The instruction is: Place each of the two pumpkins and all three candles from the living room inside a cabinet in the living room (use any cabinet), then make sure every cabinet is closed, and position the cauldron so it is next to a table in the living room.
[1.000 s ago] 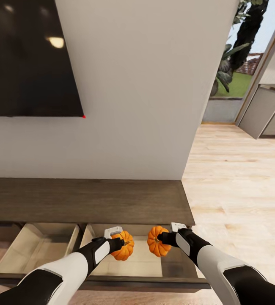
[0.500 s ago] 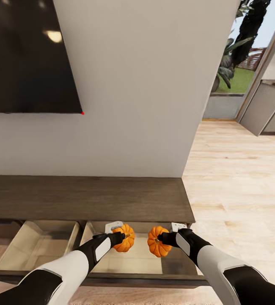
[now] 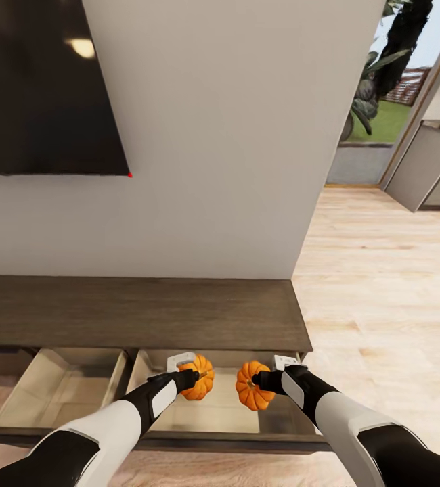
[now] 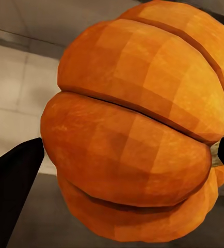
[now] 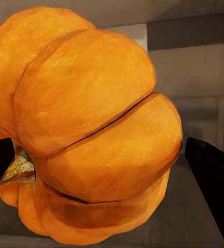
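Where the two pumpkins hang side by side in the lower centre of the head view, each is clamped in one gripper above an open drawer of the cabinet [image 3: 139, 312]. The left pumpkin [image 3: 198, 378] is held by the left gripper [image 3: 191, 380]; the right pumpkin [image 3: 252, 385] is held by the right gripper [image 3: 259, 381]; the two fruits are near each other but apart. Both are bright orange, ribbed and slightly flattened; in the left wrist view the left pumpkin [image 4: 138, 129] sits between two dark fingertips [image 4: 14, 181], and in the right wrist view the right pumpkin [image 5: 86, 129] shows a tan stem beside one fingertip. The cabinet is a long, low, dark brown wooden unit with a flat top, crossing the lower half of the frame. Two pale-lined drawers [image 3: 64, 389] stand pulled out below its top. Behind it rises a white wall [image 3: 233, 135], with a black screen [image 3: 44, 88] at upper left. Light wooden flooring [image 3: 382, 304] fills the right side, with foliage [image 3: 389, 61] at upper right.
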Available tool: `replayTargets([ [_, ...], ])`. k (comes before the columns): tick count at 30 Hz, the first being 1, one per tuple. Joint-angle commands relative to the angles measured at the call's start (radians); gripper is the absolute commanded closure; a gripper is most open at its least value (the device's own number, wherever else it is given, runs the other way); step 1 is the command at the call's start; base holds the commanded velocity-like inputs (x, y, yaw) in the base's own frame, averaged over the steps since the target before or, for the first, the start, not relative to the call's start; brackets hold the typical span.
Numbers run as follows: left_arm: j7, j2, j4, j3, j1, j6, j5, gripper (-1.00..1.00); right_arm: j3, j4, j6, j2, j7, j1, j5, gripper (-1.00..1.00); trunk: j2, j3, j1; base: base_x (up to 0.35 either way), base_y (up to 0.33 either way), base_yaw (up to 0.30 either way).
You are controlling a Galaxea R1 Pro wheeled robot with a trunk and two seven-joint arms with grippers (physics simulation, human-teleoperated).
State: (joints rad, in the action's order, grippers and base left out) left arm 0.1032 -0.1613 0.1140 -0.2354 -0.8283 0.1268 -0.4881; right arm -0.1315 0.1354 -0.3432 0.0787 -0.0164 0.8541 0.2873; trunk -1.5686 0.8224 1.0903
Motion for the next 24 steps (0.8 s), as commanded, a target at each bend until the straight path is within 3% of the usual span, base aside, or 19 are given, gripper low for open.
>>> replayTargets([
  [1,0.006,0.000,0.003,-0.008,0.000,0.005,-0.009,1.00,-0.008,0.002,-0.004,0.000,0.000,0.000,0.007,1.00,0.000,0.002,0.000,0.000,0.000,0.000],
  [5,0.006,0.000,0.003,-0.008,0.000,0.005,-0.009,1.00,-0.008,0.001,-0.003,0.000,0.000,0.000,0.007,1.00,0.000,0.009,0.000,0.000,0.000,0.000],
  [24,0.006,0.000,0.001,-0.008,0.000,0.014,-0.007,1.00,-0.011,0.001,0.007,0.001,-0.031,0.000,0.009,1.00,-0.133,0.086,0.073,0.000,0.000,0.000],
])
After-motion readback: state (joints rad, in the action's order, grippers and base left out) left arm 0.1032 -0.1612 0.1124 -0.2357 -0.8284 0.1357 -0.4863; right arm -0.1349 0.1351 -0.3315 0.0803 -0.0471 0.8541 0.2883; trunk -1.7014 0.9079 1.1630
